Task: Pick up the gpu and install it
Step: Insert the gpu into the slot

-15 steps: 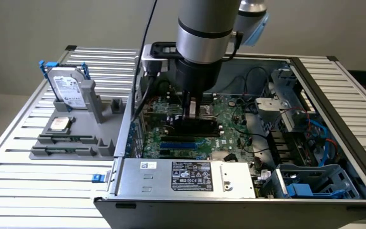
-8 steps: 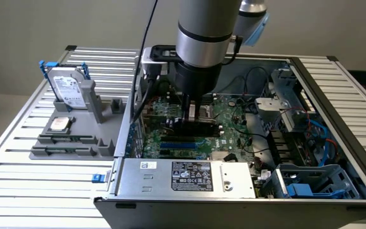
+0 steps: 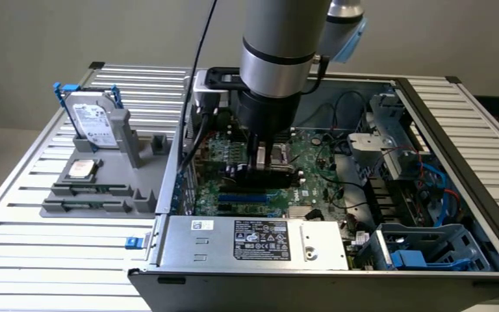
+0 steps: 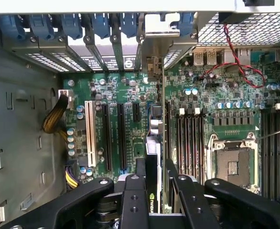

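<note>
Green motherboard (image 4: 130, 90), slots (image 4: 105, 138) flanking edge-on gpu (image 4: 153, 138)

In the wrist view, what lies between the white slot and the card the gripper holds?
Three empty black slots on the green motherboard: two long ones, then a shorter one nearest the card. The wrist view shows this.

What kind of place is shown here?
Probably a robotics lab bench for computer assembly: an open computer case on a slatted metal table, a hard drive in a gray fixture, the gripper holding the gpu.
</note>
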Available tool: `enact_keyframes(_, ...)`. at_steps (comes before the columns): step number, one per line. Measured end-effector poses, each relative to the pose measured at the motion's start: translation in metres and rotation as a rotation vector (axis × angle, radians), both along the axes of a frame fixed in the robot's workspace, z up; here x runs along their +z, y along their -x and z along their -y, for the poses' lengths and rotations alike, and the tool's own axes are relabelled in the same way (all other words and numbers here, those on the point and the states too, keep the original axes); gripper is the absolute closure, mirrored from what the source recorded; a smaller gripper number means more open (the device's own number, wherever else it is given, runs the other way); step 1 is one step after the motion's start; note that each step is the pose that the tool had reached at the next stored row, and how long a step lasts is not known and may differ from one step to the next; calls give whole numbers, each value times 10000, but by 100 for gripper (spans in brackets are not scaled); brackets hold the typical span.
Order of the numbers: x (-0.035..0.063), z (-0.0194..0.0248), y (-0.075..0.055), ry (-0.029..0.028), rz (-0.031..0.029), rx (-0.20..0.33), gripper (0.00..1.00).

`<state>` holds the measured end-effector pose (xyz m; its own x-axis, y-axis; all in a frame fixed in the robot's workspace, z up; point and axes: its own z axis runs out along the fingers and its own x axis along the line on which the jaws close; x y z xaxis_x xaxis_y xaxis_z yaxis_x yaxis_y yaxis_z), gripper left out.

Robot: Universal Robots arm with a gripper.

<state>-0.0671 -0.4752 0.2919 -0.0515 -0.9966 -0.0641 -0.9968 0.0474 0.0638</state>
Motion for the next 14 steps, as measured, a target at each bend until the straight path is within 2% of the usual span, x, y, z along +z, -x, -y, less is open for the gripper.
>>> enact_keyframes(3,-16,0,0,42,-54,0,74)
enact_keyframes(8,-47,0,-1,99,-63,5,74)
enact_keyframes(14,-106,0,2,212,-73,3,74)
